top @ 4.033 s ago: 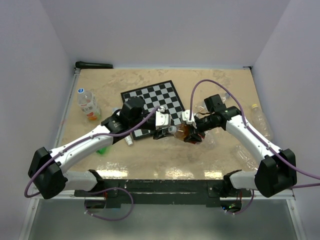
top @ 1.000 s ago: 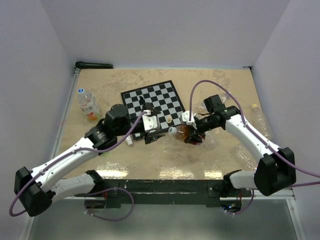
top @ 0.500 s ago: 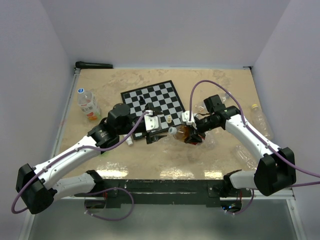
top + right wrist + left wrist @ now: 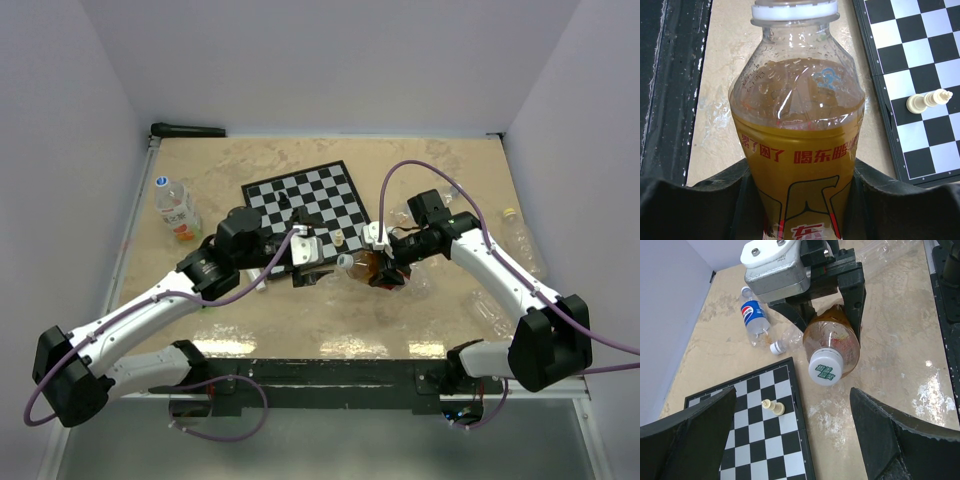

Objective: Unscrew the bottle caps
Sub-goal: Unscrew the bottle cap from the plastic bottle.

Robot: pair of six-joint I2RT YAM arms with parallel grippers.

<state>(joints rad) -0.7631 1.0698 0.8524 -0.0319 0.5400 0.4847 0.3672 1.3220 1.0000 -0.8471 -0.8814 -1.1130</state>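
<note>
My right gripper (image 4: 832,315) clamped the 东鹏-lettered bottle (image 4: 797,150) | my left gripper (image 4: 306,252) gaped wide before its green-printed white cap (image 4: 825,370) | Pepsi bottle (image 4: 754,315) beyond

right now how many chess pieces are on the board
2: a black piece on the chessboard's far left part, a cream piece standing near its right edge. The left arm may hide more.

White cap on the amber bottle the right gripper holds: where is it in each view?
Top external: white cap at centre, just off the chessboard.
Left wrist: centre, facing the camera.
Right wrist: top edge, capping the amber bottle.
Shared landmark: the cream chess piece on the chessboard.
</note>
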